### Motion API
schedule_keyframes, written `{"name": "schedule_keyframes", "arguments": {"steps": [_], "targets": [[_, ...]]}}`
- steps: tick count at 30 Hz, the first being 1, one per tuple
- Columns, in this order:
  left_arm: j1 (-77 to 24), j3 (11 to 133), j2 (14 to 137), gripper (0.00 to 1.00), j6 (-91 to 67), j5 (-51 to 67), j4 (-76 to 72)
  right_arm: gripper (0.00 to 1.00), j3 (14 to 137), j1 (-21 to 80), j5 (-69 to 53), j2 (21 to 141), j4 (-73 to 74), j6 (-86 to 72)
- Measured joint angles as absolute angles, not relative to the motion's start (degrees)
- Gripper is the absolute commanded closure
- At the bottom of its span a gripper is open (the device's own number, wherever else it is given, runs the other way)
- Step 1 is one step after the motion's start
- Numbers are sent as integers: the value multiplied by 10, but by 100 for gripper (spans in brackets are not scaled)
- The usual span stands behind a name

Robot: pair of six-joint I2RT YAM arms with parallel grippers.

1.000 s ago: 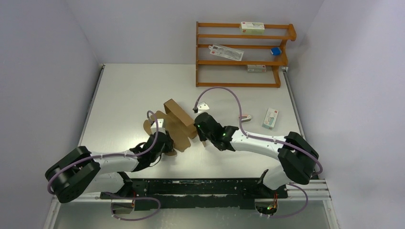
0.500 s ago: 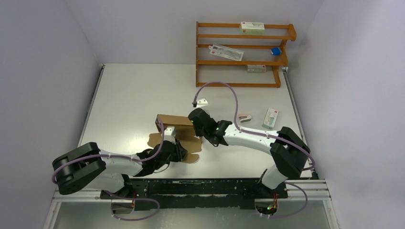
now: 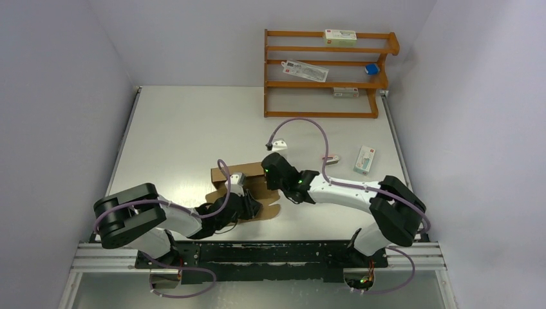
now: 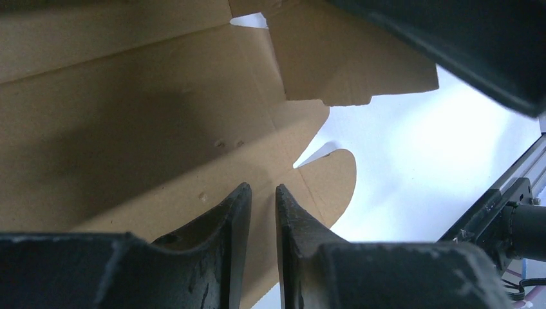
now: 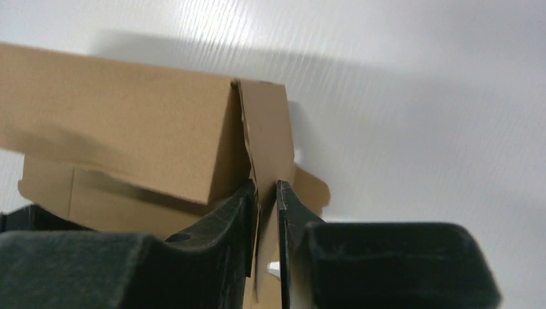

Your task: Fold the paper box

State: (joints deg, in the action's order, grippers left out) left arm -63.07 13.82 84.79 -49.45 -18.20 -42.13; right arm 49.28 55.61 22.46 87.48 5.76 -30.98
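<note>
**Paper box.** The paper box [image 3: 254, 191] lies on the counter [image 3: 180, 129], in the near-centre area, between the two tool heads. It is plain brown cardboard and only partly formed. One long panel is raised along its far side. Rounded and notched flaps are spread flat on the counter along its near side.

**Right tool.** The right tool [image 5: 265, 187] is at the right end of the box. An upright end flap stands in the narrow gap between its fingers [image 5: 225, 219]. The pictures do not show whether the jaws are pinching this flap or only straddling it.

**Left tool.** The left tool [image 4: 263, 190] is low over the near-side flaps, with its tips directed at a crease beside a rounded tab. Its fingers [image 4: 235, 219] are nearly together, with a thin slit between them. The pictures do not show whether any cardboard is clamped in that slit.

**Surroundings.** A small white carton [image 3: 365, 159] lies on the counter to the right, well apart from the box. A wooden shelf rack [image 3: 322, 71] stands at the far edge. It holds more white cartons [image 3: 340, 37] and a small blue item [image 3: 371, 69]. A black rail [image 3: 257, 254] runs along the near edge and carries both arm bases.
</note>
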Motion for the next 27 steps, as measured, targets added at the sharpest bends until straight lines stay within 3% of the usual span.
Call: {"name": "schedule_keyframes", "arguments": {"steps": [11,27], "targets": [[-631,142,850,72,-500,-182,-418,65,426,543,133,810,-27,-256],[-632,145,844,72,-499,-182,-404,46,359,462,-140,818,-191,-172]]}}
